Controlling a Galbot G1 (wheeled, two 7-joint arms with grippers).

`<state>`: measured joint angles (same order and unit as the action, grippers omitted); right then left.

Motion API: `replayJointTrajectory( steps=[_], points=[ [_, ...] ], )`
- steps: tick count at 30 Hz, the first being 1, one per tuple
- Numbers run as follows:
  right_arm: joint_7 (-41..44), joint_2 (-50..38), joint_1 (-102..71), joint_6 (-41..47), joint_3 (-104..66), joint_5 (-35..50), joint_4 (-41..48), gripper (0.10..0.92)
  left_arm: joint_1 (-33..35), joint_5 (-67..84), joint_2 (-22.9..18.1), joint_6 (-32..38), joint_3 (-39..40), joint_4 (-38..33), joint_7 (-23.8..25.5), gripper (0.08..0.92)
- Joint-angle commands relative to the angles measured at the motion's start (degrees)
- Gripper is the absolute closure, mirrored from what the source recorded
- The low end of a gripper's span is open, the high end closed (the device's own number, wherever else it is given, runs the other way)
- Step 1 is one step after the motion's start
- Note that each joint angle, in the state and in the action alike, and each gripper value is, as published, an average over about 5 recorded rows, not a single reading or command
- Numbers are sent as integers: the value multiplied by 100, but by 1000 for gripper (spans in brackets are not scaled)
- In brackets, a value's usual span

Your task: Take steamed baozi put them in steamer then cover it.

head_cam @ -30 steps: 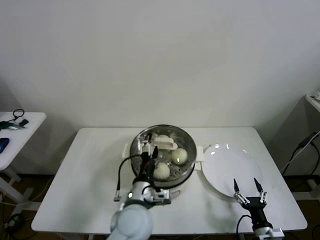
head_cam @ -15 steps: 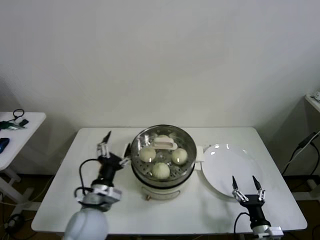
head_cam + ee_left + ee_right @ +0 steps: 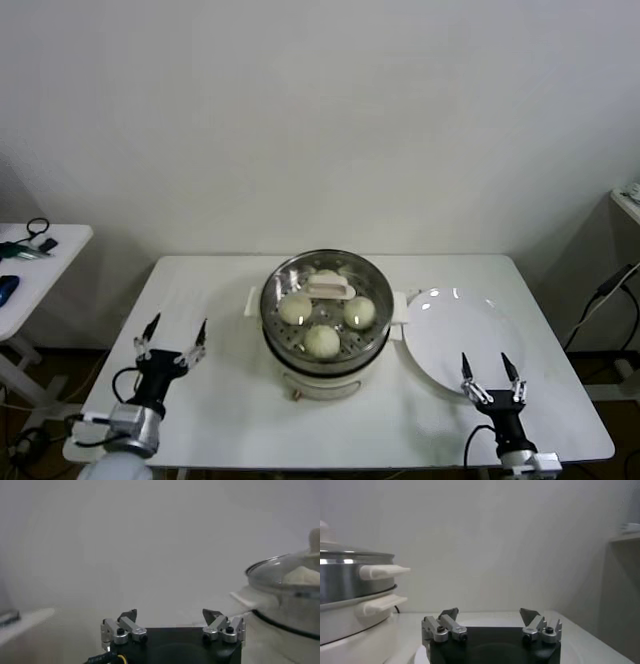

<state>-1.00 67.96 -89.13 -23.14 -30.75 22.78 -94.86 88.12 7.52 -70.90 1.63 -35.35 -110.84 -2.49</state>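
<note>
Four baozi (image 3: pixel 322 340) sit in the steamer (image 3: pixel 325 368), which stands near the middle of the desk (image 3: pixel 200 290), and the glass cover (image 3: pixel 287 572) is on top with its cream handle (image 3: pixel 331 290) at the centre (the left wrist view shows the dome seated on the rim). By the look of it, loading and covering are both done.

The left hand (image 3: pixel 170 340) hangs over the desk's left part, well apart from the steamer, fingers spread and grasping nothing. The right hand (image 3: pixel 490 376) hovers at the near edge of the white plate (image 3: pixel 455 330), likewise released and empty. Both seem pulled clear so that nothing can nudge the lid.

The plate lies just beside the steamer's right side handle (image 3: pixel 384 571), and part of its rim reaches close to the desk's front right. Bare desk runs along the left side and the front edge, so either arm has room to draw away without crossing the pot. The small side table (image 3: pixel 40 250) at far left stands apart from all this.
</note>
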Motion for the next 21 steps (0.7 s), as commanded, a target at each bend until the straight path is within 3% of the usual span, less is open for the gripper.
replayJointTrajectory(
  steps=[1, 21],
  points=[
    [-26, 3, 17, 22, 37, 28, 46, 203, 346, 1426, 76, 623, -438, 539, -16, 177],
    [-22, 13, -36, -11, -8, 64, 18, 203, 380, 1168, -118, 950, 38, 800, 30, 177]
  ],
)
